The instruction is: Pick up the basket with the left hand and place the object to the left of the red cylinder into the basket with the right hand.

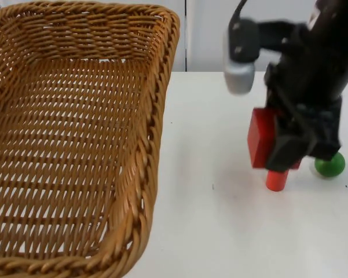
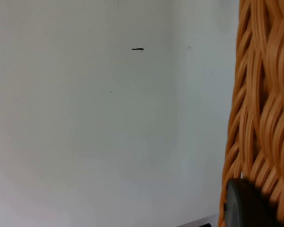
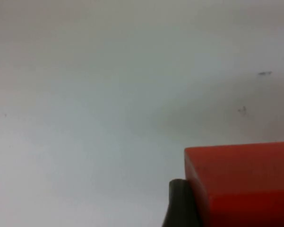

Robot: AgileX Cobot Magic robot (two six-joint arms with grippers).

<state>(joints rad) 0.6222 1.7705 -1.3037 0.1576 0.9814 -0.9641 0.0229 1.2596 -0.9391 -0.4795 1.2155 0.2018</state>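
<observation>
Right hand [image 1: 286, 152] raised above worktop [image 1: 220, 231], pointing down, clamped on red block [image 1: 260, 138] over red cylinder [image 1: 277, 179]. Left hand [image 2: 245, 205] gripping lifted basket [image 1: 69, 145] rim.

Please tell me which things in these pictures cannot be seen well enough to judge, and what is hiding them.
- Red cylinder, top view: its upper part is behind the right gripper and the red block.
- Green ball, top view: partly covered by the right arm.
- Basket, top view: its near and left sides are cut off by the picture edge.
- Left gripper, left wrist view: its grip on the basket rim cannot be judged.
</observation>
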